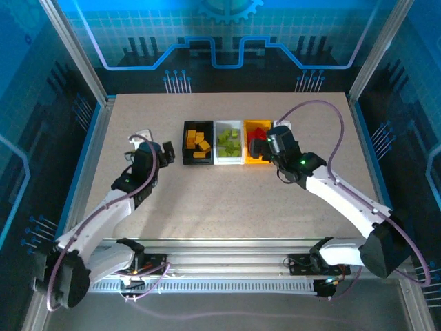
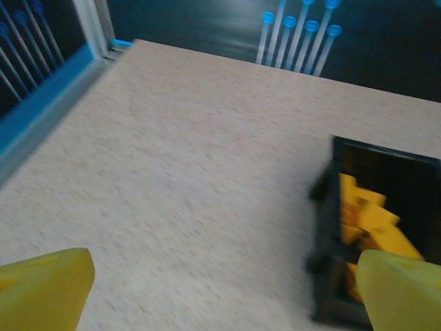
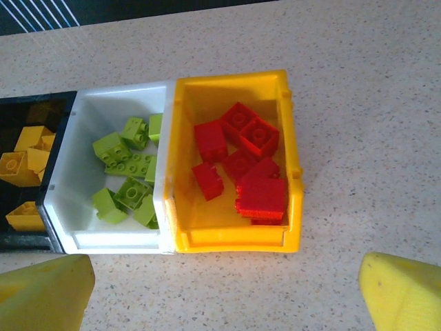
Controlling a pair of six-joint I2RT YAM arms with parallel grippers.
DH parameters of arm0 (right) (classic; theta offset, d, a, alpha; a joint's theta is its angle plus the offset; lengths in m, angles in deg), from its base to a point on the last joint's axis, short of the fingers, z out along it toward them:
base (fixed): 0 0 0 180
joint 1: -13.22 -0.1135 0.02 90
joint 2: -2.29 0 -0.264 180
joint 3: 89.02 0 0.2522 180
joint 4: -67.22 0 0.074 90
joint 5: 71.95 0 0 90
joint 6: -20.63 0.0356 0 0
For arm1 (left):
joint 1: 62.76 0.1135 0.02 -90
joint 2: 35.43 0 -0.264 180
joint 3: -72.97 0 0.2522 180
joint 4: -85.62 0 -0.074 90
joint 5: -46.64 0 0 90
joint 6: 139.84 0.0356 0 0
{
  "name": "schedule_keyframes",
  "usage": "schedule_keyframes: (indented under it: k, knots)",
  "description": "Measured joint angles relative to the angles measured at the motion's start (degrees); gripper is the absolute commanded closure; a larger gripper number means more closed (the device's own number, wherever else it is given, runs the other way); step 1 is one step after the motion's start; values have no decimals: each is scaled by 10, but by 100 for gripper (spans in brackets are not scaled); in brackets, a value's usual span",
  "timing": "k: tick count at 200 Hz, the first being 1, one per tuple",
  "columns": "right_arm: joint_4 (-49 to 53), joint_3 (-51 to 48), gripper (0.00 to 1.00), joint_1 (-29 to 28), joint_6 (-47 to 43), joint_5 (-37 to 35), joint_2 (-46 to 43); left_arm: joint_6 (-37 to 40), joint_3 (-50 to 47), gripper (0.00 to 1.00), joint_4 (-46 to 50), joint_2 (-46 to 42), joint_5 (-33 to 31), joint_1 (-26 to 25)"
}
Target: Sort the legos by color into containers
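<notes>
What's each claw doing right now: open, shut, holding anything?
Left claw: open, holding nothing.
Right claw: open, holding nothing, near the yellow-orange bin of red legos.

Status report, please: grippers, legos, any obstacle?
Left gripper, right gripper: jaws open, empty. Yellow legos in black bin, green legos in white bin, red legos in yellow-orange bin. No obstacle seen.

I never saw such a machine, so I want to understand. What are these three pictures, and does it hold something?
These are two robot arms bolted at the near edge of a table. One picture looks down from above; the other two come from a camera on each wrist, with yellow fingers at the bottom corners. Three bins stand in a row: black bin with yellow-orange bricks, white bin with green bricks, yellow bin with red bricks. The left gripper and right gripper are open, holding nothing.
</notes>
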Motion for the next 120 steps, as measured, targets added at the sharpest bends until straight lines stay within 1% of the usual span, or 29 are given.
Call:
schedule_keyframes:
  k: [5, 8, 20, 25, 39, 65, 87, 101, 114, 120]
  knots:
    - [-5, -5, 1, 3, 0, 1, -5, 14, 0, 1, -23, 28, 0, 24]
    - [-5, -6, 0, 5, 0, 1, -7, 17, 0, 1, -26, 31, 0, 27]
    - [-21, -24, 0, 17, -2, 2, -25, 32, -4, 1, -67, 80, 8, 65]
    - [-30, -33, 0, 21, -5, 2, -33, 39, -15, 1, -102, 105, 15, 84]
    - [-53, -60, 0, 32, -14, 3, -60, 68, -50, 1, -170, 146, 18, 107]
    - [-118, -121, 0, 46, -53, 19, -110, 99, -77, 1, -220, 195, 46, 116]
    - [-161, -153, 0, 54, -96, 21, -128, 121, -108, 1, -333, 225, 75, 116]
    - [-180, -163, 0, 59, -119, 10, -130, 128, -135, 1, -379, 233, 86, 116]
    - [-203, -174, 0, 78, -146, 1, -132, 134, -158, 1, -417, 240, 101, 116]
    - [-216, -182, 0, 94, -161, -2, -132, 138, -168, 1, -436, 242, 110, 116]
